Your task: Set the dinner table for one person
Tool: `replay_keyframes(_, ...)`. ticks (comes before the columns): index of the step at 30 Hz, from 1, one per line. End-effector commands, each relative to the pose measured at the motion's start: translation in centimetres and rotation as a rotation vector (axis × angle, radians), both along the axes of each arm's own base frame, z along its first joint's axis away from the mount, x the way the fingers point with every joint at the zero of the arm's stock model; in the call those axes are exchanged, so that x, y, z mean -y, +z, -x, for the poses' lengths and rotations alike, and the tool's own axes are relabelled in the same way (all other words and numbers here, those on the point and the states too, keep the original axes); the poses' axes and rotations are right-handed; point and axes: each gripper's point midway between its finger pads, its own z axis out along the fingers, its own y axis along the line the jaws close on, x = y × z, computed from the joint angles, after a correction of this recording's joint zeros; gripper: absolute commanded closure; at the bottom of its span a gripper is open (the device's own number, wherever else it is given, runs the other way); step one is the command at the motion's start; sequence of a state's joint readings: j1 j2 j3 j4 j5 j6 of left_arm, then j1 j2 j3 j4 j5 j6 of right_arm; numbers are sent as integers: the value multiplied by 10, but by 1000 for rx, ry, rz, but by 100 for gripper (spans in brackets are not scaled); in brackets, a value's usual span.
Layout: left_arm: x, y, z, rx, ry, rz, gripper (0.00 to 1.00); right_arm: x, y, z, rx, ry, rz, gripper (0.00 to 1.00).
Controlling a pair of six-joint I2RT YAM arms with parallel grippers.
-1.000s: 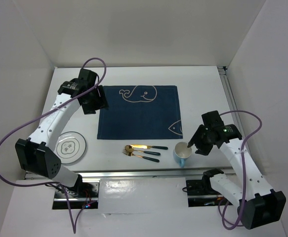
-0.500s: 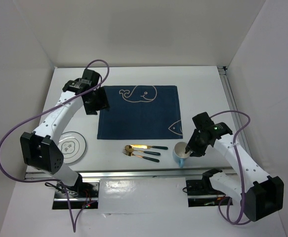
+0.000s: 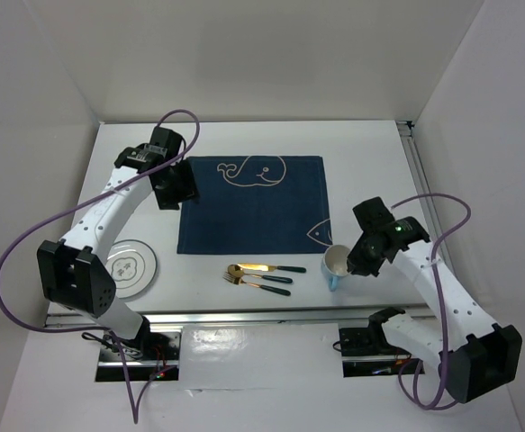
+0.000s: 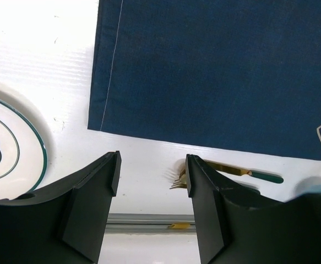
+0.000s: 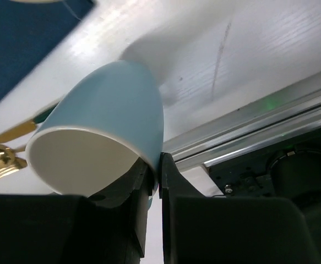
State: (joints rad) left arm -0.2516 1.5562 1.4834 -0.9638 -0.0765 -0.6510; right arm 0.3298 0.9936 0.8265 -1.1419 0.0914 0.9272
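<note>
The blue cup (image 3: pixel 336 264) has shifted toward the placemat's (image 3: pixel 253 211) right corner, tilted, with the right end effector (image 3: pixel 352 261) clamped on its rim. The left end effector (image 4: pixel 152 165) hangs spread apart by the placemat's left edge, the white desk (image 3: pixel 370 162) beneath both arms.

your top view looks down over the large white rectangular tabletop (image 3: pixel 370 153); both close wrist views share the gold green-handled cutlery (image 4: pixel 229 170).
</note>
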Motion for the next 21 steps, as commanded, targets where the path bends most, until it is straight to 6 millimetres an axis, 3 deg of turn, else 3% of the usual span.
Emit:
replay_keyframes(1,5,5,-6,21,-24,14,33,4,56,-33,187,-18,25,100)
replay_keyframes(2,3,8,-6,31,-12,13,33,3,61,-41,187,-9,38,100)
replay_keyframes(3,0,8,-9,46,0,-5,33,-1,80,-54,232,-1,26,100)
replay_keyframes(5,-6,8,-11,53,16,-35,33,-7,89,-76,245,67,51,100)
replay_keyframes(6,-9,12,-12,54,26,-54,33,-14,112,-98,320,89,40,100)
replay_keyframes(7,-10,11,-9,41,25,-57,33,-18,119,-109,333,141,51,100)
replay_keyframes(8,-13,13,-7,34,31,-72,33,-21,111,-125,292,159,80,100)
replay_keyframes(9,-15,13,-7,36,35,-80,33,-28,133,-149,366,176,72,100)
replay_keyframes(11,-19,17,-1,43,50,-87,32,-34,139,-175,389,230,106,100)
replay_keyframes(12,-19,18,2,46,50,-86,30,-40,124,-196,350,254,124,100)
replay_keyframes(13,-21,18,6,47,50,-85,30,-44,142,-216,400,256,132,100)
replay_keyframes(14,-21,14,8,37,58,-84,30,-46,140,-229,398,270,153,100)
replay_keyframes(15,-21,15,11,40,67,-78,30,-50,118,-247,347,286,180,100)
replay_keyframes(16,-22,8,15,18,67,-85,30,-51,131,-265,390,280,200,100)
replay_keyframes(17,-23,7,18,16,75,-81,30,-54,127,-275,387,289,204,100)
replay_keyframes(18,-23,4,20,7,74,-83,30,-57,106,-289,346,291,220,100)
replay_keyframes(20,-24,1,21,-2,74,-86,30,-62,113,-311,386,290,233,100)
replay_keyframes(21,-24,1,21,-2,74,-86,30,-63,97,-321,359,291,247,100)
